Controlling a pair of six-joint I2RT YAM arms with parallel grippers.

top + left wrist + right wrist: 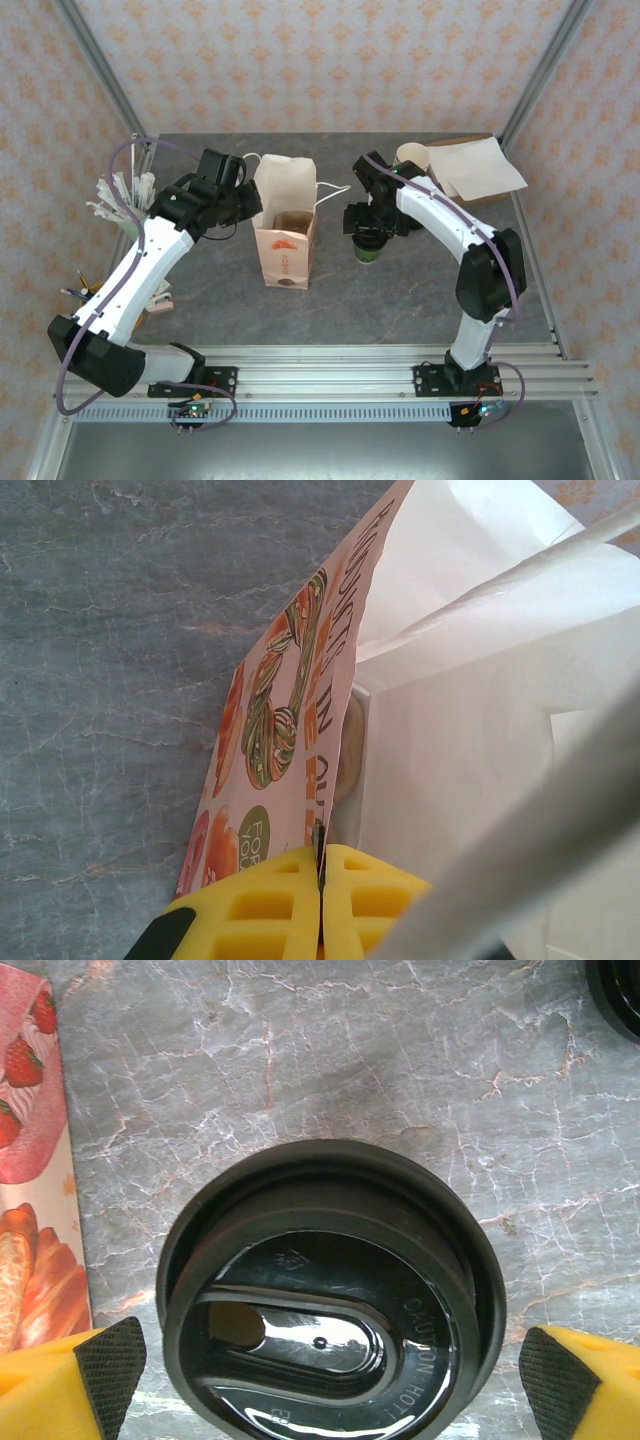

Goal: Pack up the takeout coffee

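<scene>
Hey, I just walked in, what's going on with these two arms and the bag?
The left end effector is shut on the top edge of the open paper bag, which stands on the table. The right end effector is open over the takeout coffee cup, its fingers on either side of the black lid without touching it. The cup sits on the table just right of the bag, not yet packed.

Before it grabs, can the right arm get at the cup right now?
Probably yes: the right gripper hangs open over the cup, a finger either side of its lid, bare table around it, the bag off to the side.
</scene>
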